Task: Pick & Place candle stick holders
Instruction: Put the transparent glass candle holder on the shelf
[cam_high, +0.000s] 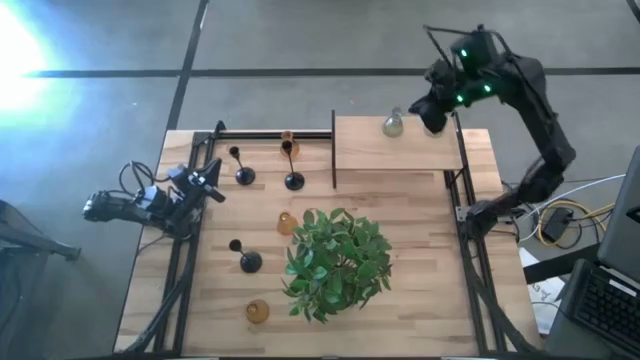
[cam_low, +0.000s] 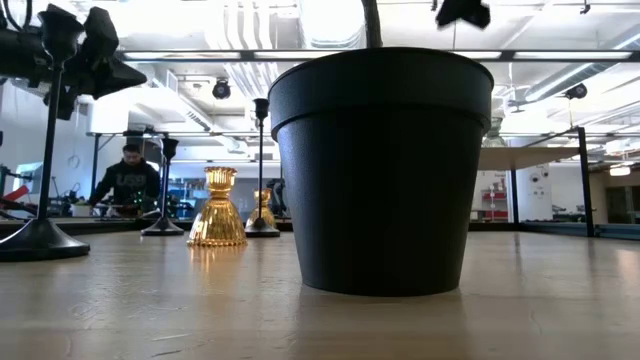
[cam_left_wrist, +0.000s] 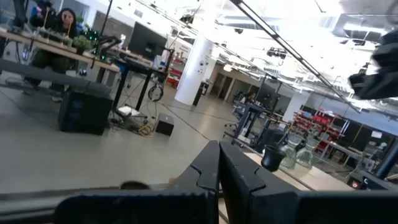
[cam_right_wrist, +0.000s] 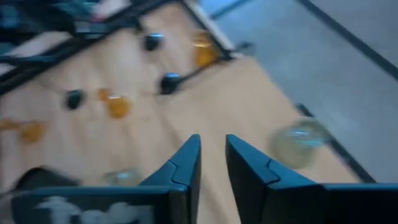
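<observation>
A clear glass candle stick holder stands on the raised wooden shelf at the table's far right. My right gripper hangs above the shelf just right of it, its fingers slightly apart with nothing between them; the clear holder lies off to their side. Three black stemmed holders and amber glass ones stand on their bases on the table. My left gripper waits shut at the left edge.
A leafy green plant in a black pot fills the table's middle. Black frame rails run along the left and right sides and the far edge. A person sits in the room beyond the table.
</observation>
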